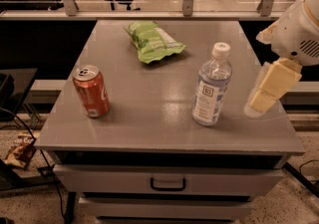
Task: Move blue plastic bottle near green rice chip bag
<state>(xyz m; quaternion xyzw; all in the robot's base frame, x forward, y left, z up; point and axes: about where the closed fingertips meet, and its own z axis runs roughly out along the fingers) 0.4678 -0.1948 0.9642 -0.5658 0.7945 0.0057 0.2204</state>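
Nothing done yet. Blue plastic bottle (212, 86) stands upright right of centre on the grey cabinet top (149, 118), well apart from the green rice chip bag (153, 42) at upper centre. Gripper (258, 102) hangs near the right edge, beside the bottle, no contact; open or closed, can't tell. Left: grasp, carry, set down by bag. Red soda can (91, 91) at left, not involved.

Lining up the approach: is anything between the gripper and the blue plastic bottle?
No. The camera view shows only bare table between the gripper, hanging at the table's edge, and the blue plastic bottle.
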